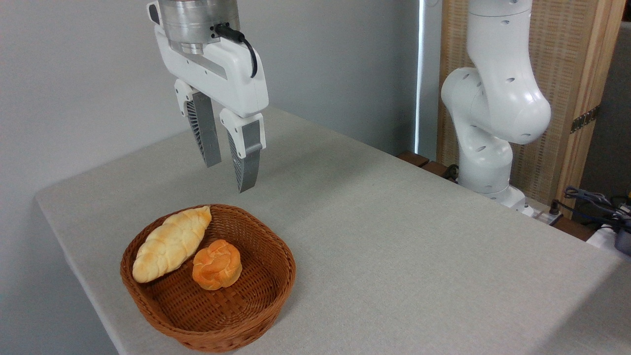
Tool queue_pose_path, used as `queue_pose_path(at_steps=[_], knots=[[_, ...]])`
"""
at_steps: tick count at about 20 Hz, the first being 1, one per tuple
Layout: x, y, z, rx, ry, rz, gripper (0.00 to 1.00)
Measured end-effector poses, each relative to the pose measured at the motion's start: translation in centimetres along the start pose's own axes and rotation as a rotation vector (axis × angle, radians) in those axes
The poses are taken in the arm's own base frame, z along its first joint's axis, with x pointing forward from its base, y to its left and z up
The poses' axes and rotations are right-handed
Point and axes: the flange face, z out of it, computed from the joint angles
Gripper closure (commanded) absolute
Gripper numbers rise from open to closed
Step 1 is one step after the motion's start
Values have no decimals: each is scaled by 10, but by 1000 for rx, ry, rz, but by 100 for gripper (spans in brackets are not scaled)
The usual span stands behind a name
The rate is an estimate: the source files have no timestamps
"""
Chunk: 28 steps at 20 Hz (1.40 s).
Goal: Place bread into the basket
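The bread [171, 244] lies inside the basket [276, 291], along the rim from about nine to twelve o'clock, with one tip resting on the wicker edge. A small round bun [217, 264] sits just beside it near the middle. The gripper [229, 175] hangs above the basket's twelve o'clock side, fingers spread and holding nothing. The placing step looks done; the arm, I judge, is already well clear of the basket.
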Motion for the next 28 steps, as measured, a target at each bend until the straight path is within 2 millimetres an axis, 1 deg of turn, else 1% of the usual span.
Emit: queue_pose_path(at_steps=[3, 7, 28], knots=[[-1, -1, 0, 0, 0, -3, 0], [-10, -12, -2, 1, 3, -26, 0], [-9, -11, -1, -6, 4, -22, 0]])
